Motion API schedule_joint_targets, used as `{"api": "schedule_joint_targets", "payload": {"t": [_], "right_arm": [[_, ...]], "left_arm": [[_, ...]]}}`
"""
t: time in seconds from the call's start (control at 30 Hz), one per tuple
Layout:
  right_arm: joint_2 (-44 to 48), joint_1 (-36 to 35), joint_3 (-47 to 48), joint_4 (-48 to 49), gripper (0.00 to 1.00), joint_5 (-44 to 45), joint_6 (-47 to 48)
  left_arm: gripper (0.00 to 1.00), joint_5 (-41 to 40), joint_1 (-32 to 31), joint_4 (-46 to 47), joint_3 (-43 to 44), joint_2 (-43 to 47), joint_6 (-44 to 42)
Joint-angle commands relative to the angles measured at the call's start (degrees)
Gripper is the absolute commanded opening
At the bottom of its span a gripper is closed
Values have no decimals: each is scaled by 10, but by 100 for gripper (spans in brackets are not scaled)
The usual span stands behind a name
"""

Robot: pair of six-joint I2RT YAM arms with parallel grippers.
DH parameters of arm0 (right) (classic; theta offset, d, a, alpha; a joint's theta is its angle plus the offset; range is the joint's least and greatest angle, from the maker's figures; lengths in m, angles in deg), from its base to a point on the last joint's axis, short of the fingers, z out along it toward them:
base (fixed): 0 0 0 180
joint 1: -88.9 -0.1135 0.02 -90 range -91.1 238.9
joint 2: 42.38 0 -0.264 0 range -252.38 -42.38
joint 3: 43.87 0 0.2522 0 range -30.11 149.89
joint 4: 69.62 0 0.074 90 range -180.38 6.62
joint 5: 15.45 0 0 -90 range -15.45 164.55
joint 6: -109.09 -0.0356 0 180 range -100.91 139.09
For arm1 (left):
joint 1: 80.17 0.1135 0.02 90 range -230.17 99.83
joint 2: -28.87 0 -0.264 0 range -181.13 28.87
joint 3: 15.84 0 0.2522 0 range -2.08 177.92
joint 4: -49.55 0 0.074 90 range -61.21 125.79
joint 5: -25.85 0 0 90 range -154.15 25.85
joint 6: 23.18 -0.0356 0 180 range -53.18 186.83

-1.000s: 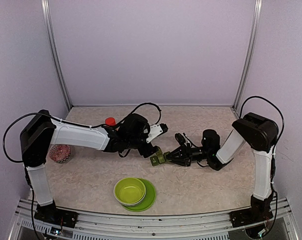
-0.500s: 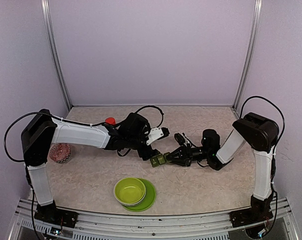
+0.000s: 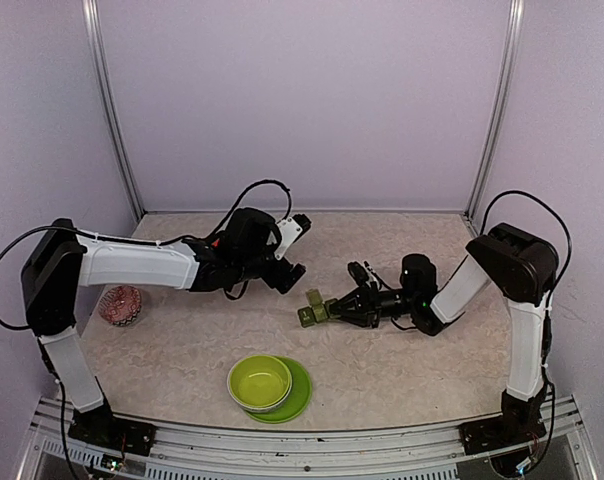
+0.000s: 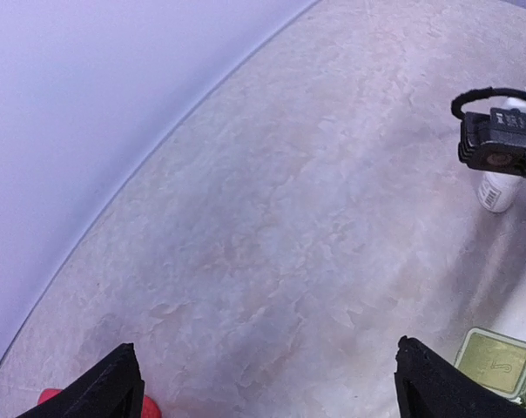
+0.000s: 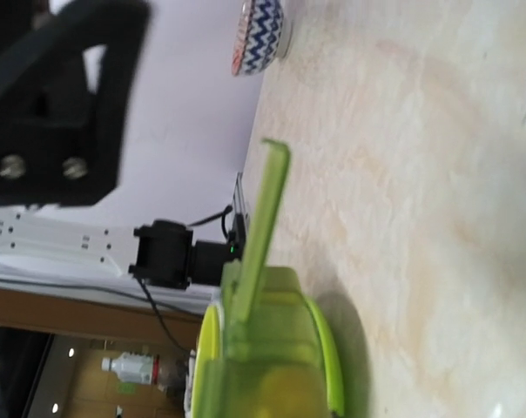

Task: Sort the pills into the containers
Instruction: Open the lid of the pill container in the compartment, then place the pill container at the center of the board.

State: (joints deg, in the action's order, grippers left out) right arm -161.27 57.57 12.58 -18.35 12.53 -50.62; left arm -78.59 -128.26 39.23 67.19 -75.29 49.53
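Observation:
The containers (image 3: 311, 312), a small dark green strip box, are held above the table's middle with my right gripper (image 3: 332, 307) shut on their right end. One lid (image 5: 267, 218) stands up open next to the closed one at the free end. In the right wrist view the translucent green box (image 5: 263, 366) fills the bottom, and I cannot make out any pills in it. My left gripper (image 3: 287, 255) hangs open and empty up and to the left of the box, apart from it. Its fingertips (image 4: 115, 383) frame bare table, and the box's closed lids (image 4: 498, 366) show at the lower right.
A lime-green bowl (image 3: 260, 382) on its plate (image 3: 300, 392) sits near the front edge. An orange-red bottle (image 3: 216, 241) peeks from behind the left arm, its cap (image 4: 50, 399) beside the left fingertip. A patterned bowl (image 3: 120, 305) stands at the left.
My left arm has pulled back up and to the left, away from the box, and its jaws have opened wider. One lid now stands open. The right gripper has hardly moved.

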Motion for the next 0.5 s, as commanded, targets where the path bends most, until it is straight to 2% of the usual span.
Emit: {"api": "schedule_joint_targets", "payload": {"t": [0.0,0.47], "right_arm": [[6,1,33,-35,8,32,10],[-31,2,142,-169,9,137,27]], "left_arm": [[99,-75,1,30,-25,34,62],[99,-165,2,77,-107,100,165]]}}
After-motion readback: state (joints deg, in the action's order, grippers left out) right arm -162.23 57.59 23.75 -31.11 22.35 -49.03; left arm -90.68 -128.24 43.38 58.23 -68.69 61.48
